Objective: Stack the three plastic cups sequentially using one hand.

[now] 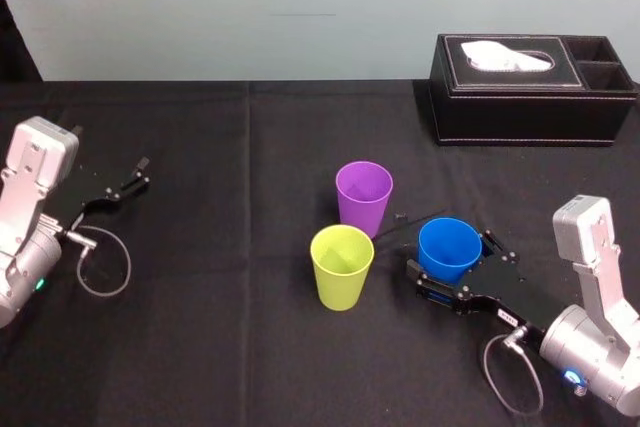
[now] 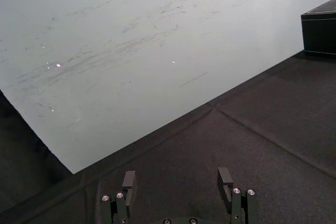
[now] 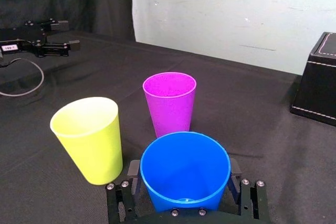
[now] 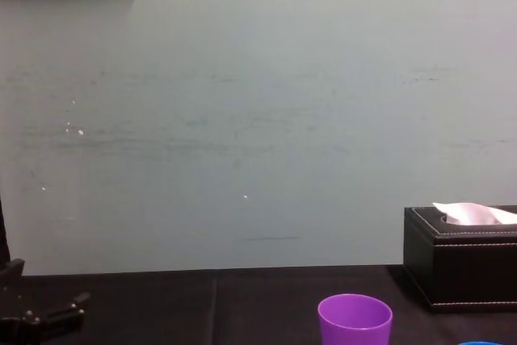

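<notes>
Evidently poised to clamp, the right gripper (image 1: 460, 260) straddles the blue cup (image 1: 449, 247) on the desk (image 1: 200, 347) lower right, jaws apart; purple cup (image 1: 364, 195) and green cup (image 1: 342, 265) wait centre-frame. Left gripper (image 1: 140, 175) idles far left, jaws apart.

Light over my workspace is even, soft and moderately bright, falling from above. The pale wall (image 4: 258, 119) is uniformly lit, broken by a few small white marks. The black cloth (image 1: 200, 347) swallows the light; I can make out almost no cast shadow on it, only faint creases. The purple cup (image 1: 364, 197), yellow-green cup (image 1: 342, 267) and blue cup (image 1: 449, 250) stand out vividly, each with a shaded inner wall and a soft sheen. The tissue box (image 1: 530, 107), far right, carries a dull highlight along its lid. The far-left corner (image 1: 15, 47) is unlit
</notes>
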Motion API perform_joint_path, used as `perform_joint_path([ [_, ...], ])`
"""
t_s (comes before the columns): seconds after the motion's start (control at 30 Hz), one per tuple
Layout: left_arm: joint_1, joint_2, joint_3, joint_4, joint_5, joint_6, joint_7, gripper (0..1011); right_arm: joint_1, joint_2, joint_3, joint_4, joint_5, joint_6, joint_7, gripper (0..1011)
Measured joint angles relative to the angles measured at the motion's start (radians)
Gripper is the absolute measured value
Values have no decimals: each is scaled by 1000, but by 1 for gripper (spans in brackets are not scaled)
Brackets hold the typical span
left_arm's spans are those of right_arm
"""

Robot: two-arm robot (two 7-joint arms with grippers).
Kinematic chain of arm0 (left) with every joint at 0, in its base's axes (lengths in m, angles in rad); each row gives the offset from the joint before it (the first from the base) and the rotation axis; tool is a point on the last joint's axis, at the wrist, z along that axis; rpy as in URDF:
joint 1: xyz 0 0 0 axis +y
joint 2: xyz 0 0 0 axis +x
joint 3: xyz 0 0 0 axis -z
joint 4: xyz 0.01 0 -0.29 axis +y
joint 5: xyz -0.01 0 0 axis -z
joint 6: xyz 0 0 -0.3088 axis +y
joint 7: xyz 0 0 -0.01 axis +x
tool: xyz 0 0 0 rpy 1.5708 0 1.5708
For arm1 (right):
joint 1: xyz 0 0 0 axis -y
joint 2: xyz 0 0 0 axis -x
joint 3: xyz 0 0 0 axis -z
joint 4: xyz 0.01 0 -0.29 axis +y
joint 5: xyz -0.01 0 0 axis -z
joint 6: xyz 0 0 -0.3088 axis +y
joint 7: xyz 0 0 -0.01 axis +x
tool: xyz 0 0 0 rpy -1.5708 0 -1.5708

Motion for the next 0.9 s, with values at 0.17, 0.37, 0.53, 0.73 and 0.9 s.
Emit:
perform_joint_path([
  [0.17, 0, 0, 0, 0, 0, 0, 0, 1011, 0, 1, 0, -1, 0, 0, -1, 1004],
  [0.37, 0, 0, 0, 0, 0, 0, 0, 1011, -1, 2, 0, -2, 0, 0, -2, 932],
  [0.53, 0, 0, 0, 0, 0, 0, 0, 1011, -1, 2, 0, -3, 1, 1, -2, 790],
  [0.73, 0, 0, 0, 0, 0, 0, 0, 1011, -2, 2, 0, -4, 1, 1, -2, 747],
  [0.9, 0, 0, 0, 0, 0, 0, 0, 1011, -2, 5, 1, -12, 7, 7, 1, 738],
])
